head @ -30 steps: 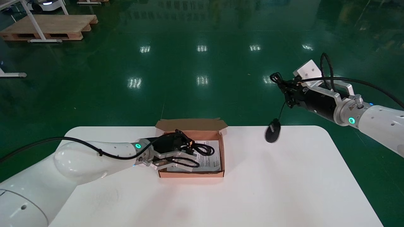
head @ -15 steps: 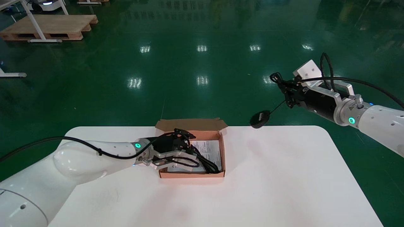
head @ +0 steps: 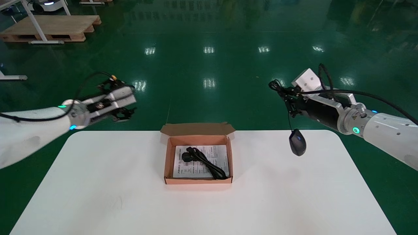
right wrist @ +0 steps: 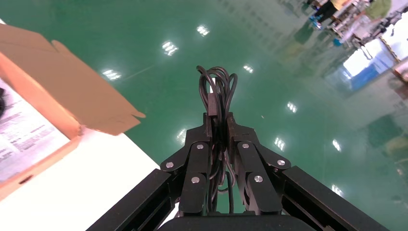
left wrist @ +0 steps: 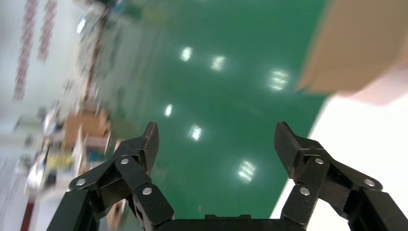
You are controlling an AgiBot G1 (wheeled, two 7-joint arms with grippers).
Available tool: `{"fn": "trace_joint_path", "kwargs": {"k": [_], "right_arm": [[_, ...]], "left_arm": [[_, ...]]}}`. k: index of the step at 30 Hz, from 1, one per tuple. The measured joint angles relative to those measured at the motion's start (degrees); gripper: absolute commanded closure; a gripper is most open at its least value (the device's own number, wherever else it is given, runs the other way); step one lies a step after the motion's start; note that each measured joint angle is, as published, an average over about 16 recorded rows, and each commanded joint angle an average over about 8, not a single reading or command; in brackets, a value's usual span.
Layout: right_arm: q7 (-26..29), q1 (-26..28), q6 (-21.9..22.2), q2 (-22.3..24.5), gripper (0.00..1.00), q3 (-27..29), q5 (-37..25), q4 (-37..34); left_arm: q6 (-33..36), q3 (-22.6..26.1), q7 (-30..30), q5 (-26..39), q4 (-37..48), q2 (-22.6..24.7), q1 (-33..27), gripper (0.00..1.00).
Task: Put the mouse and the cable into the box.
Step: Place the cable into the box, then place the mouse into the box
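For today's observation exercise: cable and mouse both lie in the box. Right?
No. The head view shows the mouse hanging by its cord from the right tool, outside the box; the cable lies inside. The left tool hovers open, far left.

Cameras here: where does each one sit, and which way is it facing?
Head view: on the robot's head, facing forward and down at the table, the box holding the cable, and both arms, left gripper and right gripper raised, mouse dangling.
Left wrist view: on the left wrist, looking past its open fingers at green floor.
Right wrist view: on the right wrist, looking past shut fingers clamping the mouse cord.
Shared: all three show the box.
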Motion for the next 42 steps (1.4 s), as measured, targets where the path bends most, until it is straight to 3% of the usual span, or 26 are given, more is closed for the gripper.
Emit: {"fn": "trace_joint_path", "kwargs": {"k": [8, 18, 27, 35, 42], "right_arm": [[1.71, -1.00, -2.59, -2.63, 1.00, -1.27, 0.68, 4.69], [4.32, -5.17, -6.56, -8.26, 1.00, -5.11, 0.66, 17.03], [5.14, -8.94, -7.14, -12.19, 1.00, -8.76, -1.99, 24.74], [5.72, -8.73, -4.49, -14.43, 1.00, -9.41, -3.80, 24.23], [3.34, -8.85, 0.94, -16.46, 1.00, -11.80, -4.90, 20.76]], "left_arm": [[-1.27, -0.86, -4.37, -0.67, -1.40, -3.75, -0.29, 0.00], [-1.87, 0.27, -7.98, 0.95, -4.26, -4.82, 0.60, 0.00], [-2.37, 1.39, -11.25, 2.63, -6.36, -5.52, 1.11, 0.00], [-2.77, 2.32, -14.01, 4.10, -8.01, -6.08, 1.47, 0.00], [-3.07, 3.07, -16.28, 5.36, -9.31, -6.53, 1.73, 0.00]]}}
